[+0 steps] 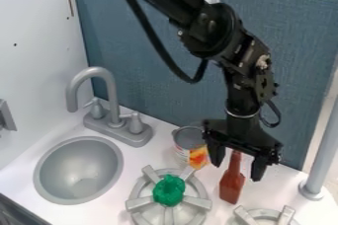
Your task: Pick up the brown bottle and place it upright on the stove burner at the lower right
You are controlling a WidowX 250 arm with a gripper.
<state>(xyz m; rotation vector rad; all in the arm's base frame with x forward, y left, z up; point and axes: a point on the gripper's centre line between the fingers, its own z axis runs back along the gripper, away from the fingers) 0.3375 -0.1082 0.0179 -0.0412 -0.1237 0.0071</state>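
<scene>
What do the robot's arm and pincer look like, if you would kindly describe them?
The arm is black, with chunky rounded joints and small silvery screws. A black cable loops beside it, and a thin pale ring circles it above the pincer, which is black too, with a wide body and two blocky fingers.

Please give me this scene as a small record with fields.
Tool: black gripper, at right of centre, its fingers apart
Nearest to tool: brown bottle, its neck between the fingers in this view; contact cannot be told
Beside bottle: can with a colourful label, to its left in the picture
Left burner: stove burner bearing a crumpled-looking green thing
Far left: round grey sink, with a grey faucet behind
</scene>
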